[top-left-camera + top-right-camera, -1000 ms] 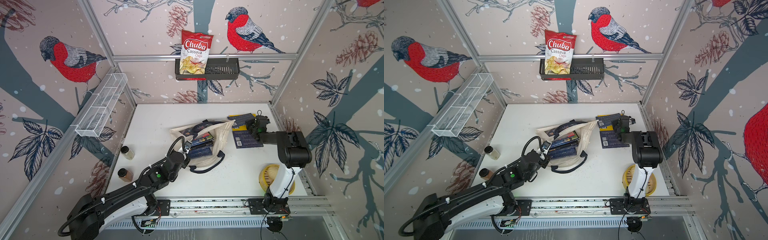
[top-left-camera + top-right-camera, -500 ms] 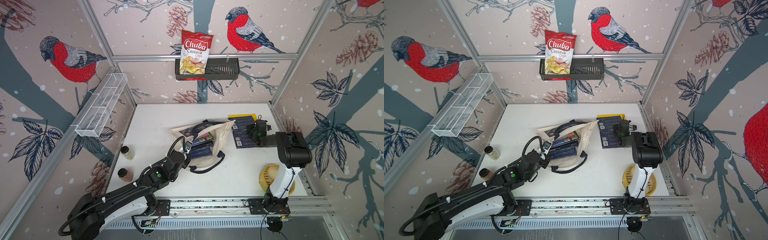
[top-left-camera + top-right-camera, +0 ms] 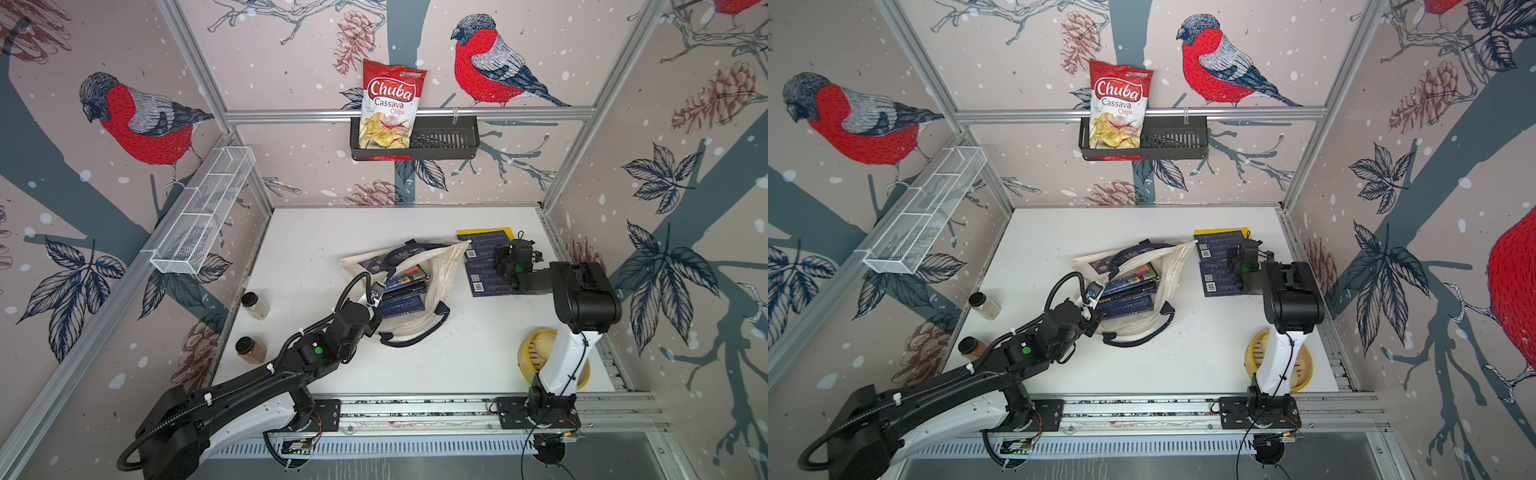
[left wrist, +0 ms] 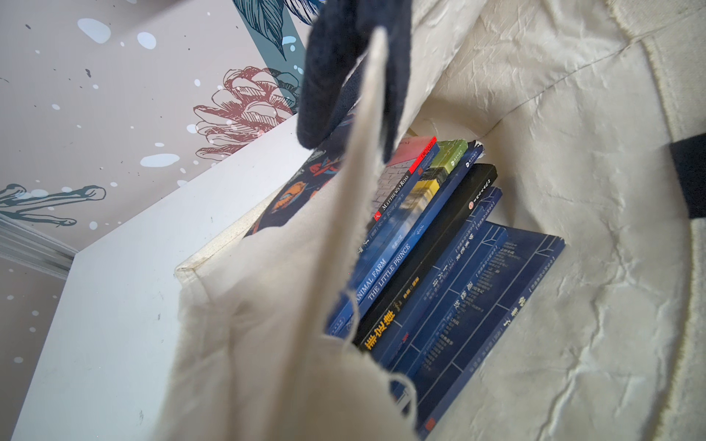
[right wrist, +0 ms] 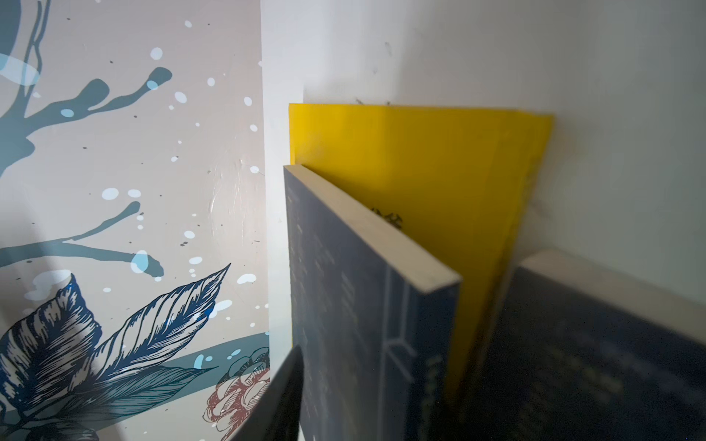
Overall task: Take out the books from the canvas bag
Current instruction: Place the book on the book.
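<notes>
A: Left tool [image 3: 376,293] clenched on the rim of the canvas bag [image 3: 444,266]; we judge it props the mouth open. Books [image 4: 439,267] stacked inside, spines showing.

B: Right tool [image 3: 505,266] at a navy book [image 5: 344,305] lying partly over the yellow book [image 5: 420,172], out on the desk [image 3: 332,232]. Whether it grips, we cannot tell.
</notes>
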Action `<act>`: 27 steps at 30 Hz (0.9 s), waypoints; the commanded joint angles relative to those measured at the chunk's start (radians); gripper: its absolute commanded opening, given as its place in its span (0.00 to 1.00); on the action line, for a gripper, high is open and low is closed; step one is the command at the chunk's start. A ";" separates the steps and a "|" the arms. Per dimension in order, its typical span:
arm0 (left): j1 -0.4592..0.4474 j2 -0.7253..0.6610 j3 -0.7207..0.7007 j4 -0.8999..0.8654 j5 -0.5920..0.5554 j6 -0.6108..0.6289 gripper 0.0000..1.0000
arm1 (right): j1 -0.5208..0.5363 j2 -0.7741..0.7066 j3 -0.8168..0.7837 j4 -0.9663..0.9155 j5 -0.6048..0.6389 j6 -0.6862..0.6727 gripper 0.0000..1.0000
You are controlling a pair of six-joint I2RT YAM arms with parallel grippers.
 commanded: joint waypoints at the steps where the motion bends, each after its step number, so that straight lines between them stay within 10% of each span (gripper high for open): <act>1: 0.001 0.003 0.012 0.056 0.031 0.012 0.00 | -0.004 -0.004 0.005 -0.032 -0.003 0.012 0.49; 10: 0.001 0.003 0.013 0.051 0.037 0.013 0.00 | -0.004 -0.061 -0.076 -0.031 -0.039 0.118 0.67; 27: 0.000 -0.035 -0.006 0.067 0.047 0.062 0.00 | 0.051 -0.391 -0.127 -0.284 0.040 -0.003 0.71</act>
